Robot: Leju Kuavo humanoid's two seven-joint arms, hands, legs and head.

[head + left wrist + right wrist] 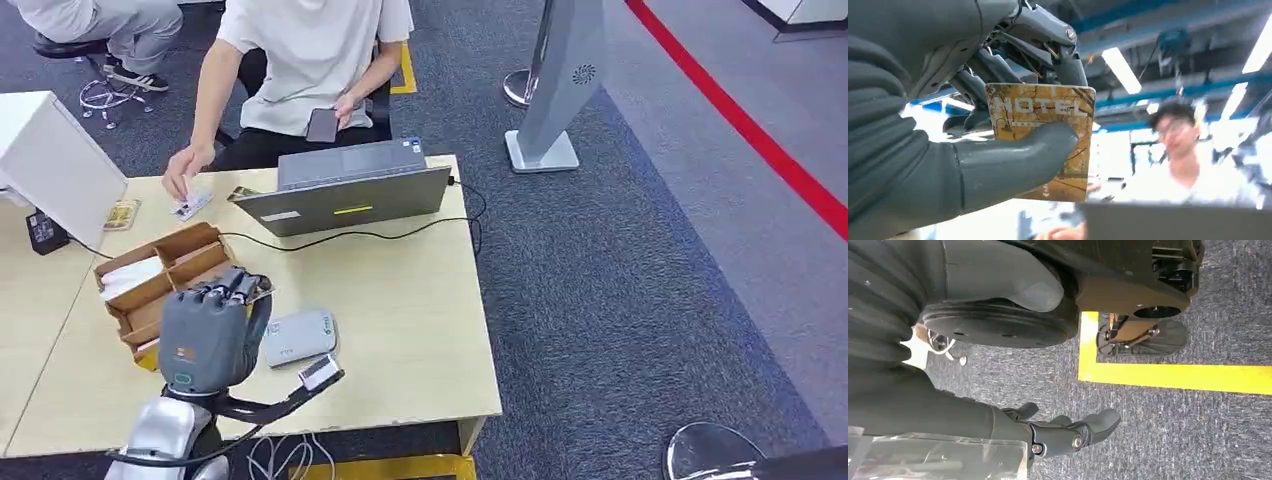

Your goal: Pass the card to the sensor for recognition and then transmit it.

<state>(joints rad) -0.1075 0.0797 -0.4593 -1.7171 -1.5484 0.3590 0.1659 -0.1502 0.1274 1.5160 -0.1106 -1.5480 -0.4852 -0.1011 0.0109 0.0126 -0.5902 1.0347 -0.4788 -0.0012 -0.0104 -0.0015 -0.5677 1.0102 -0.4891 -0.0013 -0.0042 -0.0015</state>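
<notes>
1. Already, the card (1048,135) is held in the left hand (208,335), clamped between the thick thumb and the darker fingers (998,65); in the left wrist view its yellow printed face reads "HOTEL".
2. The left hand is raised above the table (420,330), near its front edge, just beside the grey sensor (298,337), which lies flat close to that edge.
3. Pickup is therefore judged done, while recognition is left unjudged: the card is held up above the table, and whether it is over the sensor's top cannot be told.
4. The handover is still left. A person (300,60) is seated at the table's far edge, behind an open laptop (345,190), with one hand resting on small items near the far left corner.
5. The cardboard box (160,275) with its compartments stands toward the table's left edge, just behind the left hand.
6. The right hand (1068,432) is seen hanging over the carpeted floor, fingers loosely apart and nothing held.
</notes>
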